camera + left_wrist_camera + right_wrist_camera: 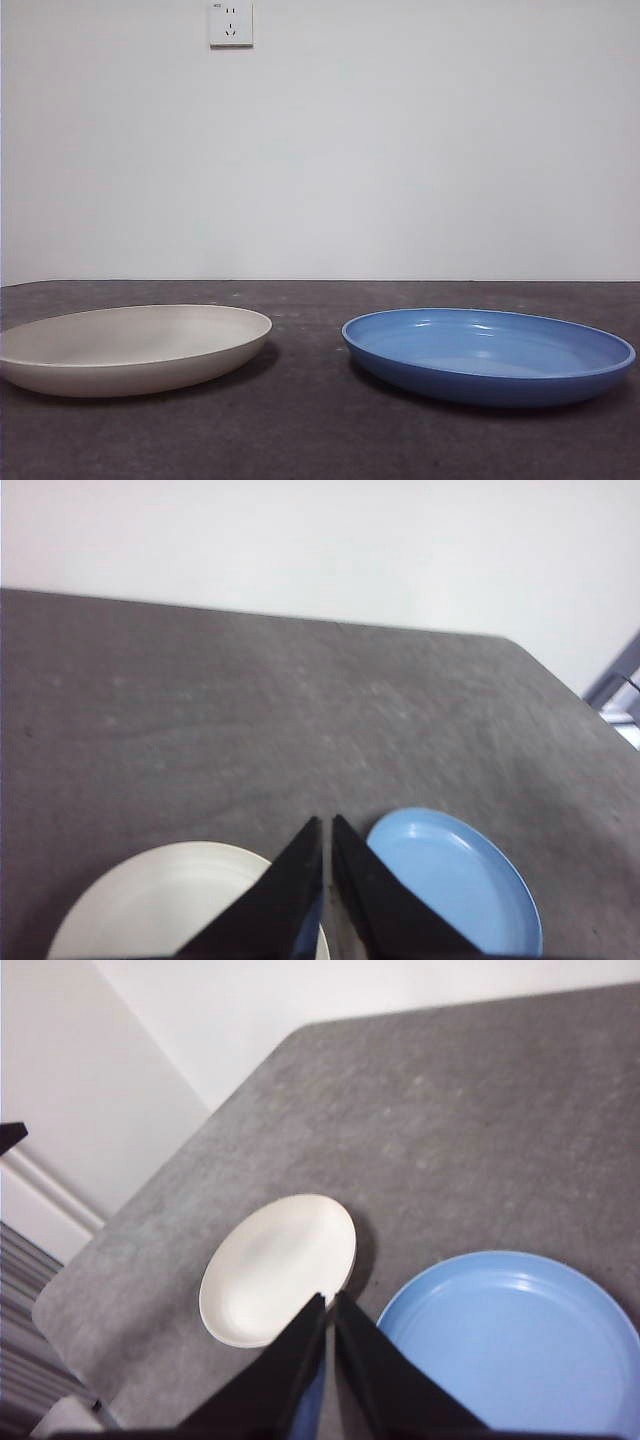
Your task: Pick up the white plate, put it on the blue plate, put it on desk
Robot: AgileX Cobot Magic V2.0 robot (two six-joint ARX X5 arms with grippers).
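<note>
The dark grey surface [310,430] ran back to a pale wall [400,150], which carried a white socket [231,23] high up. On the surface lay the white plate [130,348] and the blue plate [488,354], side by side with a bare gap between them, neither touching the other. Both arms hung well above them: the left claw [326,830] had its jaws pressed together and gripped nothing, and the right claw [329,1306] likewise

Black, wedge-shaped end effector [324,825] jaws
</note>
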